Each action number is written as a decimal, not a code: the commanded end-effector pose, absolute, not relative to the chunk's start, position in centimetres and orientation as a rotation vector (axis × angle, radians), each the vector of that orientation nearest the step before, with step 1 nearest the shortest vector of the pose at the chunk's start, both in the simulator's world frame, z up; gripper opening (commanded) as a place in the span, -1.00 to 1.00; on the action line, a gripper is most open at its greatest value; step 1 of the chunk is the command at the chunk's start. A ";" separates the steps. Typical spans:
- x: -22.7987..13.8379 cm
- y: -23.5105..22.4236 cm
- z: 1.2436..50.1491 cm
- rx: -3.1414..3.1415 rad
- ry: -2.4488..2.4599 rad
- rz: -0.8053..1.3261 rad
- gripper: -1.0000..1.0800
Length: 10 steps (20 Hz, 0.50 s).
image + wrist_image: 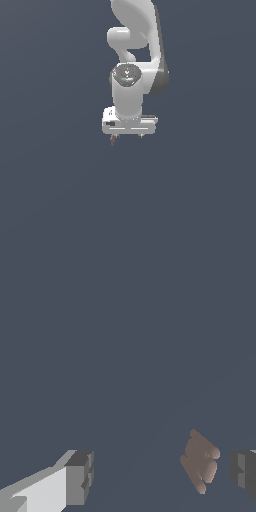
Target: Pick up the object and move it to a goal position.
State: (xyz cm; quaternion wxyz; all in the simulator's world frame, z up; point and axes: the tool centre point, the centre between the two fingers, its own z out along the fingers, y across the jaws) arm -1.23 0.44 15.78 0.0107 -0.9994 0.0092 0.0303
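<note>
1. The gripper [160, 476] stands spread: in the wrist view its two dark fingertips [82, 476] sit wide apart with bare floor between them, pinching nothing
2. The object [200, 467], a small reddish-brown sliver, lies below that gap but well off centre, just beside one fingertip and far from the other; it does not yet touch the near pad
3. In the exterior view the sliver [113, 140] shows just under the hand, below the finger on the exterior view's left, and the white arm [135, 50] rises straight up behind it
4. The step in hand looks like the approach for the grasp: fingers still above the thing, not yet drawn together
5. The next move calls for centring the hand over the sliver, or accepting the offset, then lowering and squeezing gently; so slight a piece could tip or slip out as the far finger sweeps in
6. No goal marker shows in either view, so the carry direction cannot be judged
</note>
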 end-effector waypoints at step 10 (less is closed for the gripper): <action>-0.3 -1.4 17.6 -3.133 0.000 0.043 0.92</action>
